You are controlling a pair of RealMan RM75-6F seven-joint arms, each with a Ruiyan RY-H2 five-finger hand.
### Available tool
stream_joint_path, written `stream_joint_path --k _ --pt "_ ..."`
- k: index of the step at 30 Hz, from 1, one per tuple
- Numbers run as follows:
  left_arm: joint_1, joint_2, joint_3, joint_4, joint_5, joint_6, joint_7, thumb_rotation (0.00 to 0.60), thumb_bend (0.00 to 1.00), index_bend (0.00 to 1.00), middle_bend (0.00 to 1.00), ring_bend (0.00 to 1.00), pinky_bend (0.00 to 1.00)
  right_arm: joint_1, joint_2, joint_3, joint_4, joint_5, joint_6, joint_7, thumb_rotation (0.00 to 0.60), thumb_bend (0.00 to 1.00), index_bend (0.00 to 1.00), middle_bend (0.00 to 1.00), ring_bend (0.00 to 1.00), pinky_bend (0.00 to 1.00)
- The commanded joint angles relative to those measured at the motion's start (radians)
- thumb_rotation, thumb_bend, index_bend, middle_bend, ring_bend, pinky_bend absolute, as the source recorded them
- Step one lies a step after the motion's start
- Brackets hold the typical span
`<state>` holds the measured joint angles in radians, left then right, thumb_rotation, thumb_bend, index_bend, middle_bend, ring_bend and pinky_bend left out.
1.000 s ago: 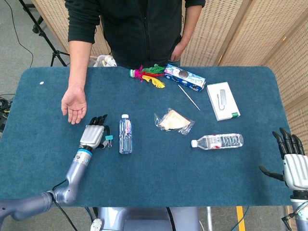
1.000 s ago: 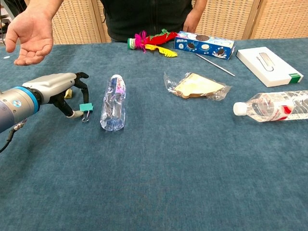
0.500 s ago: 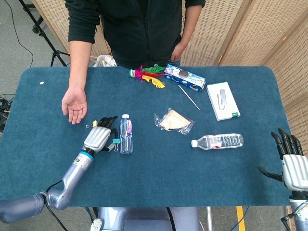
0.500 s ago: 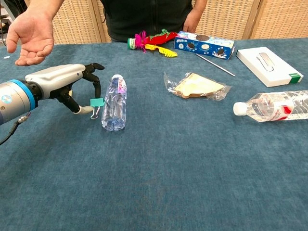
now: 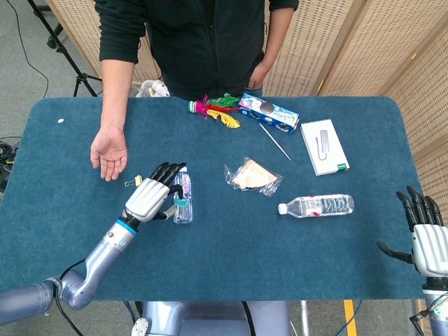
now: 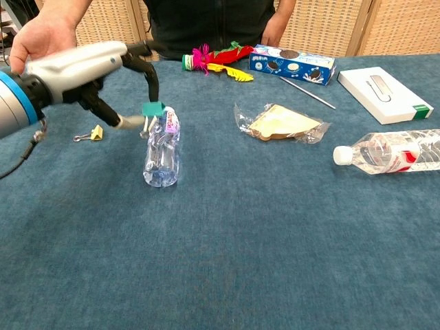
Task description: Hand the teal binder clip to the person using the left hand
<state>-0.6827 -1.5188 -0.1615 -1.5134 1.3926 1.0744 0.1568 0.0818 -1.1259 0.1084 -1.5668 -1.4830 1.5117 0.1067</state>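
My left hand (image 5: 149, 199) (image 6: 89, 65) pinches the teal binder clip (image 6: 152, 108) (image 5: 180, 203) between thumb and a finger, with the other fingers spread. The clip hangs in the air just above the cap end of a small water bottle (image 6: 161, 148) (image 5: 183, 197) lying on the blue table (image 5: 63, 231). The person's open palm (image 5: 108, 155) (image 6: 38, 41) waits, facing up, to the far left of my hand. My right hand (image 5: 425, 238) is at the table's right edge, fingers apart and holding nothing.
A small yellow binder clip (image 6: 94, 133) (image 5: 134, 182) lies between my left hand and the person's palm. Further right are a bagged sandwich (image 5: 252, 176), a larger water bottle (image 5: 318, 205), a white box (image 5: 323, 145), a cookie box (image 5: 269, 113), a thin stick (image 5: 275, 142) and a feather toy (image 5: 217, 108).
My left hand has lifted the teal clip off the table and carried it up and rightward over the small bottle. The yellow clip is now uncovered. The right hand stays put.
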Motion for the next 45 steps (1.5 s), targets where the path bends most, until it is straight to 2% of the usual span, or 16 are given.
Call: stream_joint_path --k 1,6,11,17,24,25,27,29,31,38,45 --pt "0.016 0.059 -0.031 -0.053 -0.013 0.062 0.113 0.6 0.44 0.68 0.0 0.0 0.0 -0.001 0.001 0.001 0.0 0.0 0.002 0.003 0.6 0.0 0.0 0.0 0.0 0.0" --pt "0.05 0.152 -0.067 -0.079 -0.054 0.111 0.13 0.6 0.44 0.68 0.0 0.0 0.0 -0.001 0.003 0.0 -0.001 -0.003 0.003 0.006 0.6 0.0 0.0 0.0 0.0 0.0" --pt "0.082 0.212 -0.087 -0.024 -0.119 0.116 0.091 0.6 0.43 0.68 0.0 0.0 0.0 -0.003 0.003 -0.001 -0.004 -0.006 0.007 0.003 0.6 0.0 0.0 0.0 0.0 0.0" --pt "0.09 0.225 -0.08 0.077 -0.158 0.06 0.001 0.6 0.43 0.68 0.0 0.0 0.0 0.0 0.0 -0.002 -0.004 -0.004 0.0 -0.002 0.6 0.0 0.0 0.0 0.0 0.0" --pt "0.086 0.202 -0.07 0.16 -0.171 0.023 -0.047 0.6 0.43 0.67 0.0 0.0 0.0 0.0 -0.001 0.002 -0.002 0.007 -0.003 -0.005 0.6 0.0 0.0 0.0 0.0 0.0" --pt "0.083 0.198 -0.067 0.168 -0.17 0.012 -0.062 0.6 0.4 0.62 0.0 0.0 0.0 0.0 0.0 0.004 -0.002 0.011 -0.004 -0.001 0.6 0.0 0.0 0.0 0.0 0.0" --pt "0.082 0.197 -0.066 0.171 -0.161 0.005 -0.094 0.6 0.28 0.45 0.0 0.0 0.0 -0.001 0.002 0.005 -0.002 0.012 -0.002 0.001 0.6 0.0 0.0 0.0 0.0 0.0" --pt "0.082 0.198 -0.065 0.172 -0.156 0.001 -0.111 0.6 0.1 0.26 0.0 0.0 0.0 -0.001 0.004 0.006 -0.002 0.012 -0.002 0.003 0.6 0.0 0.0 0.0 0.0 0.0" --pt "0.082 0.202 -0.064 0.172 -0.153 -0.001 -0.123 0.6 0.04 0.18 0.0 0.0 0.0 -0.001 0.004 0.006 -0.002 0.014 -0.003 0.004 0.6 0.0 0.0 0.0 0.0 0.0" --pt "0.094 0.234 -0.075 0.127 -0.178 0.015 -0.103 0.6 0.01 0.15 0.0 0.0 0.0 -0.002 0.007 0.002 -0.005 0.007 -0.003 0.004 0.6 0.0 0.0 0.0 0.0 0.0" --pt "0.168 0.322 -0.071 0.019 -0.122 0.137 -0.145 0.6 0.0 0.11 0.0 0.0 0.0 -0.004 0.009 0.001 -0.009 0.001 0.002 0.008 0.6 0.0 0.0 0.0 0.0 0.0"
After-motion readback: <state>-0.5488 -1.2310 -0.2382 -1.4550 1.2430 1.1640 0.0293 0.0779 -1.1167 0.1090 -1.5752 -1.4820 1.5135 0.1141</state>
